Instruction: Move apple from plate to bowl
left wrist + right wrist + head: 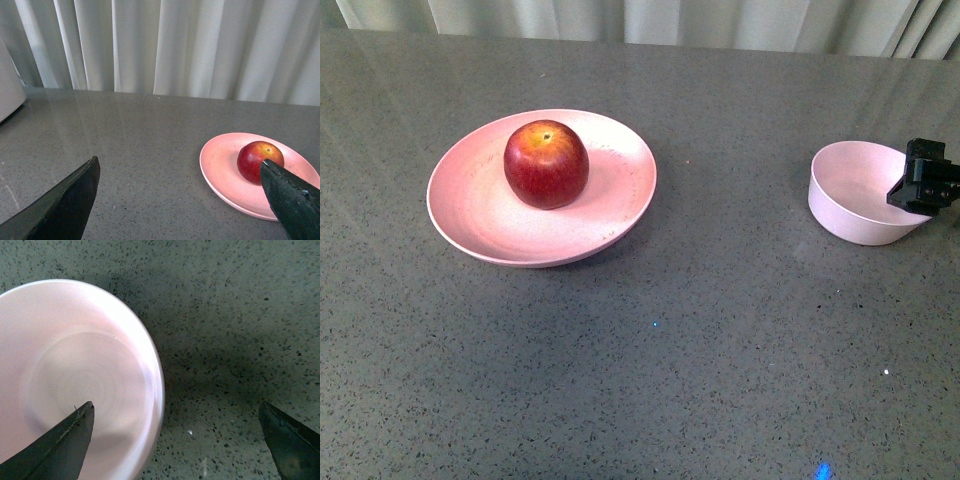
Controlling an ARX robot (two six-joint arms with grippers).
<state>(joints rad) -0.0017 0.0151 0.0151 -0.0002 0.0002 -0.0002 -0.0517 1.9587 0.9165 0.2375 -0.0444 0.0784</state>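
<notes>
On grey table [670,350], apple [546,163] on plate [480,215]; right hand [176,407] wide over bowl [855,190] rim; left hand [180,161] wide.

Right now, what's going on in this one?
Nothing is being held. The apple sits on the plate, to the left on the table in the front view. The bowl stands empty to the right. The right gripper hangs at the bowl's rim with its fingers spread, one over the inside and one outside. The left gripper is open too, away from the plate.
</notes>
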